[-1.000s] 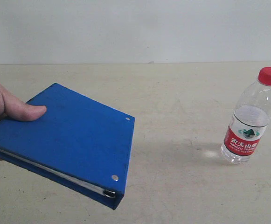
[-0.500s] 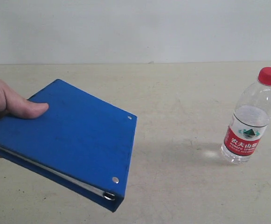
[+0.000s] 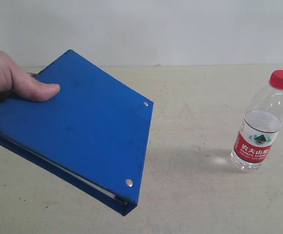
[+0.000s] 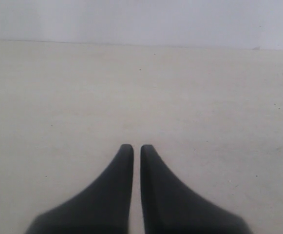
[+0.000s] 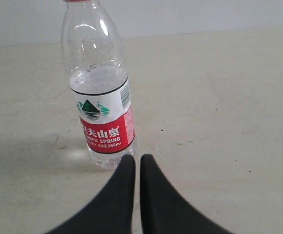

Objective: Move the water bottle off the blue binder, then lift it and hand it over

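- I've got both pincers pinched tight with nothing in them; left gripper (image 4: 137,148) only sees bare table (image 3: 195,195), right gripper (image 5: 137,158) has its tips pointed at the foot of the water bottle (image 3: 261,127) and sits close to it
- the bottle stands upright on the table at the right edge of the exterior frame, red cap on, roughly half full; it's well apart from the blue binder (image 3: 78,131), so I'd call the "off the binder" part done
- the binder is up in the air at left-centre, tilted, spine corner lowest, pinched by a person's hand (image 3: 7,78) in the upper left with the thumb on the cover
- what worries me: if I drive the right arm forward with the tips closed, they poke the bottle low down and it skids or topples; it's tall and narrow, so it won't forgive much
- smooth clear plastic could also squirm out if I grab it off-centre
- the binder looks like a one-corner hold; it could slip or swing down into my workspace
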